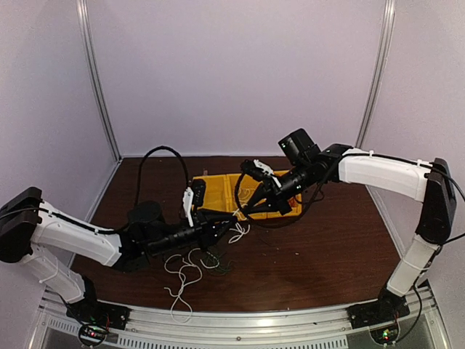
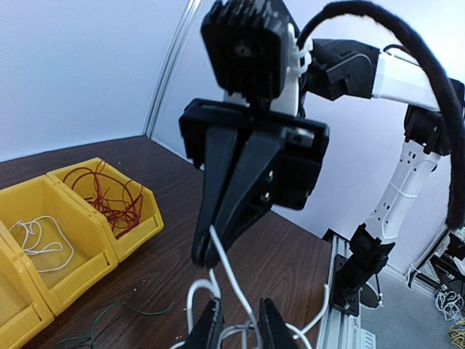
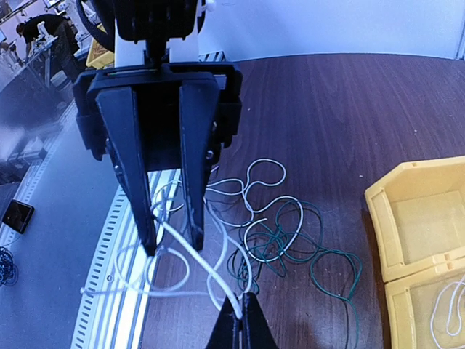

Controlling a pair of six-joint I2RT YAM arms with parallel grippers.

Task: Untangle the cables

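Note:
A white cable [image 3: 190, 251] runs taut between both grippers above the table. My right gripper [image 3: 241, 314] is shut on it at its tips; the left wrist view shows the right gripper [image 2: 207, 254] pinching the same white cable [image 2: 231, 280]. My left gripper [image 2: 238, 323] stands open, fingers apart, with the white cable passing loosely between them. The two meet just in front of the bins, left gripper [image 1: 227, 222] and right gripper [image 1: 247, 208]. On the table below lie white loops [image 1: 185, 273] tangled with a dark green cable [image 3: 320, 254]. A red cable [image 2: 109, 193] lies in a bin.
Yellow bins [image 1: 218, 182] stand behind the grippers; one yellow bin [image 2: 73, 280] holds a coiled white wire [image 2: 43, 236]. A bin corner [image 3: 407, 218] shows at the right. The aluminium rail [image 3: 123, 240] marks the near table edge. A thick black arm cable [image 1: 156, 153] arches at the back left.

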